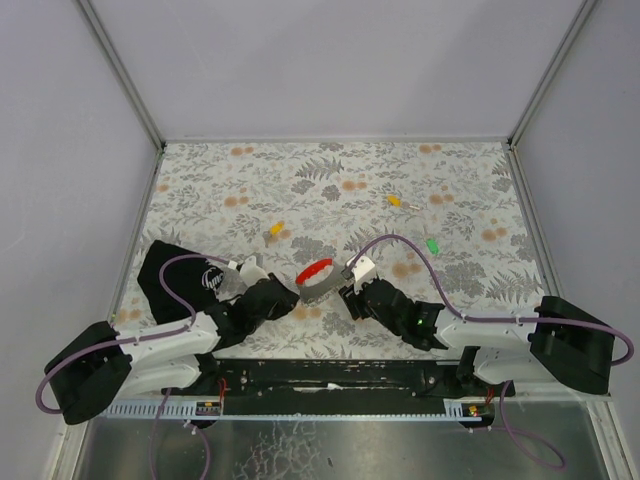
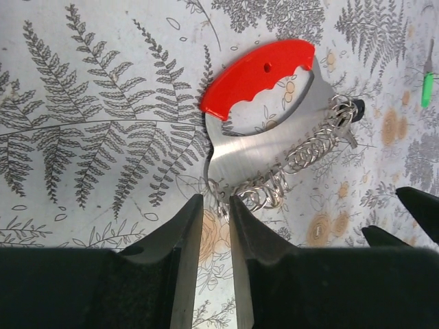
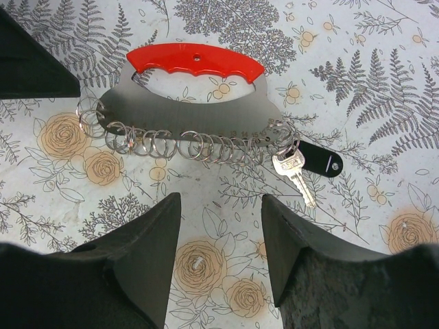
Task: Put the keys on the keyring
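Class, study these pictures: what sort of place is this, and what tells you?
Probably a robot test bench, not a home: a left arm and right arm bolted side by side, plain walls boxing in the flowered tablecloth, and a keyring laid out.

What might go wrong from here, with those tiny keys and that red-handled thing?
1. The rings along the keyring are tiny and packed close, while the open right pincer is broad: it may catch several at once.
2. The left pincer sits nearly closed at the keyring's edge; a nudge might slide it away.
3. The green key and yellow key lie flat, apart from the keyring, so they are probably hard to pick up.
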Tool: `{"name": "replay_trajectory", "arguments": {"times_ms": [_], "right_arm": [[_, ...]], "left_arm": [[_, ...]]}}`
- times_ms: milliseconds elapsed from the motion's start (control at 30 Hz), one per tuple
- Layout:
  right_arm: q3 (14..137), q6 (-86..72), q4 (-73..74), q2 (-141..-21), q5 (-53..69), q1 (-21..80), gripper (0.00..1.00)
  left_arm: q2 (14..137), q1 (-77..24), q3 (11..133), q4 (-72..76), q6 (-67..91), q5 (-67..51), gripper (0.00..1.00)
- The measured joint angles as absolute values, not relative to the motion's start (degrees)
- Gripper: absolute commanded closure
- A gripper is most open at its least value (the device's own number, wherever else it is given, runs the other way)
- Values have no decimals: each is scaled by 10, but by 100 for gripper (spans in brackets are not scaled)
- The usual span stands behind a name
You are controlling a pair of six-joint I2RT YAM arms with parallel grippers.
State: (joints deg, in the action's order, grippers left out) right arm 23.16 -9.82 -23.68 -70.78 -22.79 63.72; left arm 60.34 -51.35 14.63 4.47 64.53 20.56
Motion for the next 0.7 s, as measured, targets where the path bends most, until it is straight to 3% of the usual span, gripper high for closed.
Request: {"name": "replay_trajectory", "arguments": {"times_ms": [700], "right_arm": [[232,-96,-237,-714,-214,637,43]], "left_arm": [[665,-514,154,88,642,196,84]]}}
